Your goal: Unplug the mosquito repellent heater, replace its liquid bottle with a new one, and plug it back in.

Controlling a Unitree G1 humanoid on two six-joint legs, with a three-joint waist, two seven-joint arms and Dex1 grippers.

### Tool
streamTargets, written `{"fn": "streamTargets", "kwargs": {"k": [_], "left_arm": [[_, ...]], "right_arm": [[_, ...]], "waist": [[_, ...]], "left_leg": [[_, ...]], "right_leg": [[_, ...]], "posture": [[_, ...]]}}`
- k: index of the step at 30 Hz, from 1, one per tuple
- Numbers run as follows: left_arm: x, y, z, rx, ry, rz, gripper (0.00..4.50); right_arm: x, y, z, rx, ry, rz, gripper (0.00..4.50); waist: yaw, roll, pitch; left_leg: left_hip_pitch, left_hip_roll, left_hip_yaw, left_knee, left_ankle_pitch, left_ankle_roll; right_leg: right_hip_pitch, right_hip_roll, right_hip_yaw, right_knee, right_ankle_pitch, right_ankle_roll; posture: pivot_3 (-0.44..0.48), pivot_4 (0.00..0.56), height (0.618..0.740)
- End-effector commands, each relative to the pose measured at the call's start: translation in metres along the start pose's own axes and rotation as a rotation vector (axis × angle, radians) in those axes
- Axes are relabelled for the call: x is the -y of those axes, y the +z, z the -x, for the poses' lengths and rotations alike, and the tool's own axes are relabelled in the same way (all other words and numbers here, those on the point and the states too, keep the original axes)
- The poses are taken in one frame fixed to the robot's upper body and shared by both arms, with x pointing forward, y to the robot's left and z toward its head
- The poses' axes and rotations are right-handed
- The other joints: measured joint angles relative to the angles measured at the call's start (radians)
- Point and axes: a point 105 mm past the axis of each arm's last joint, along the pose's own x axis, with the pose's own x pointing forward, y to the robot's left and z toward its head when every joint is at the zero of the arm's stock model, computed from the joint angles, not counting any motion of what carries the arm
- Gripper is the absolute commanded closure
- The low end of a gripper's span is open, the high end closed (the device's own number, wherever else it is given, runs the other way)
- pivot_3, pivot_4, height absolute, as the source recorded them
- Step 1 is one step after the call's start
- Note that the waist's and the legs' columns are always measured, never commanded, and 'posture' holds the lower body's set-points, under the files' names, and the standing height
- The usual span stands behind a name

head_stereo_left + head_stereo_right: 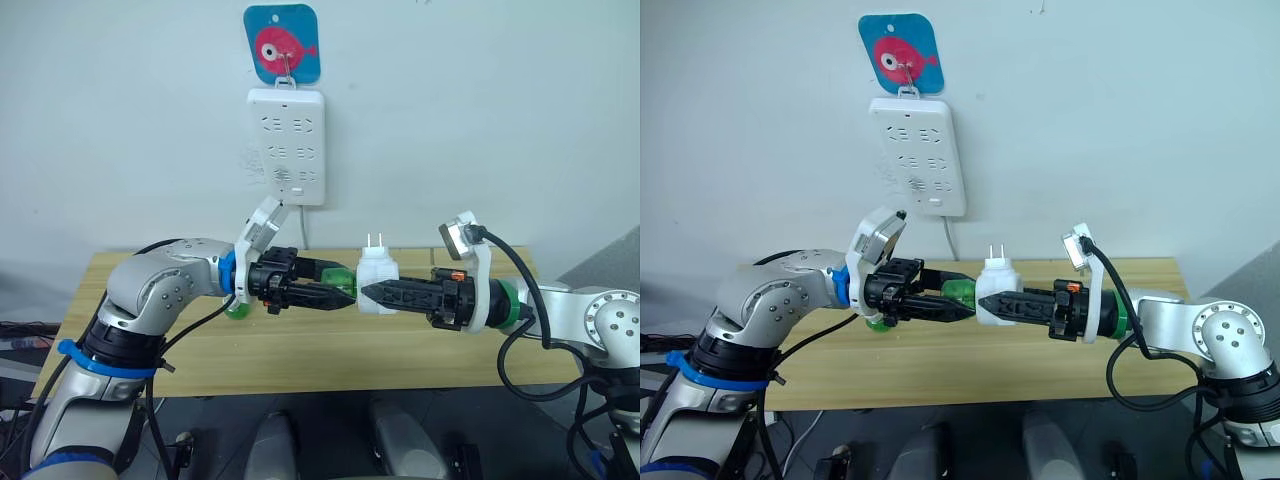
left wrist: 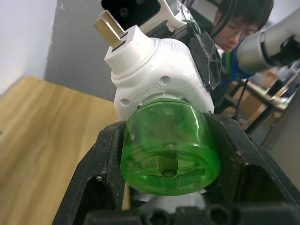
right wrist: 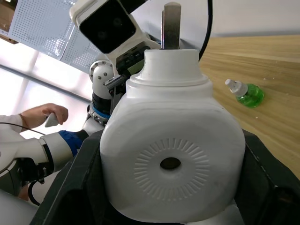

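The white mosquito repellent heater [image 1: 377,278] hangs in the air over the table with its prongs [image 1: 374,242] pointing up. My right gripper [image 1: 372,291] is shut on its body from the right, and its round vent hole [image 3: 170,163] faces the right wrist camera. A green liquid bottle [image 1: 342,281] sticks out of the heater's left side. My left gripper [image 1: 350,287] is shut on that bottle [image 2: 168,150], one finger on each side. A second green bottle [image 3: 246,93] with a white neck stands on the wooden table [image 1: 300,350] behind my left wrist.
A long white power strip [image 1: 287,145] hangs on the wall above, from a blue fish hook [image 1: 282,42], with its cord running down behind the table. A seated person [image 2: 239,23] is off to the side, one hand [image 3: 47,115] holding a small device.
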Motion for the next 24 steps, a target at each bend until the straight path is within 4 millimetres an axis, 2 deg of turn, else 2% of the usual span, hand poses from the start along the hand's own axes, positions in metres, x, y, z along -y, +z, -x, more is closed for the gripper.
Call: {"fn": "streamTargets", "kwargs": {"k": [1,3,6,10,14,20,23,24], "left_arm": [[-0.003,-0.001,0.009,-0.049,0.067,-0.229,0.65],[-0.001,-0.006,0.01,-0.077,0.056,-0.311,0.11],[-0.001,-0.01,0.011,-0.082,0.081,-0.539,0.08],[-0.002,0.002,0.01,0.038,0.172,-0.798,0.08],[0.002,0.001,0.004,0.067,0.153,-0.845,0.08],[-0.002,-0.011,0.002,0.047,0.144,-0.824,0.08],[-0.006,-0.012,0.003,0.047,0.162,-0.806,0.67],[-0.008,-0.011,0.002,0.052,0.168,-0.809,1.0]], "right_arm": [[-0.008,0.006,0.004,0.026,0.031,-0.007,1.48],[-0.006,0.007,0.005,0.035,0.027,-0.013,1.48],[-0.003,0.01,0.006,0.051,0.014,-0.025,1.48],[0.003,0.013,0.006,0.07,-0.002,-0.04,1.48],[0.004,0.013,0.007,0.069,-0.006,-0.041,1.48],[0.004,0.014,0.007,0.07,-0.003,-0.039,1.48],[0.003,0.015,0.007,0.073,0.0,-0.037,1.48],[0.002,0.015,0.007,0.073,0.003,-0.035,1.48]], "waist": [[-0.001,0.0,0.0],[-0.001,0.0,0.0],[0.002,0.0,0.0],[0.013,0.0,0.0],[0.021,0.0,0.0],[0.022,0.0,0.0],[0.022,0.0,0.0],[0.022,0.0,0.0]], "left_leg": [[0.0,0.0,0.001,0.0,0.0,0.0],[0.0,0.0,0.001,0.0,0.0,0.0],[0.0,0.0,0.001,0.0,0.0,0.0],[0.0,-0.001,0.002,0.0,0.0,0.0],[0.0,0.0,0.002,0.001,0.0,0.0],[0.0,-0.001,0.002,0.001,0.0,0.0],[0.0,-0.001,0.002,0.001,0.0,0.0],[0.0,-0.001,0.002,0.001,0.0,0.0]], "right_leg": [[0.0,0.0,0.001,0.0,0.0,0.0],[0.0,0.0,0.001,0.0,0.0,0.0],[0.0,0.0,0.001,0.0,0.0,0.0],[0.0,-0.001,0.002,-0.001,0.0,0.0],[0.0,-0.001,0.002,0.0,0.0,0.0],[0.0,-0.001,0.002,0.0,0.0,0.0],[0.0,-0.001,0.002,0.0,0.0,0.0],[0.0,-0.001,0.002,0.0,0.0,0.0]], "posture": [[-0.162,0.216,0.725],[-0.162,0.216,0.725],[-0.159,0.217,0.725],[-0.151,0.218,0.725],[-0.149,0.218,0.725],[-0.153,0.218,0.725],[-0.156,0.217,0.725],[-0.156,0.217,0.725]]}}
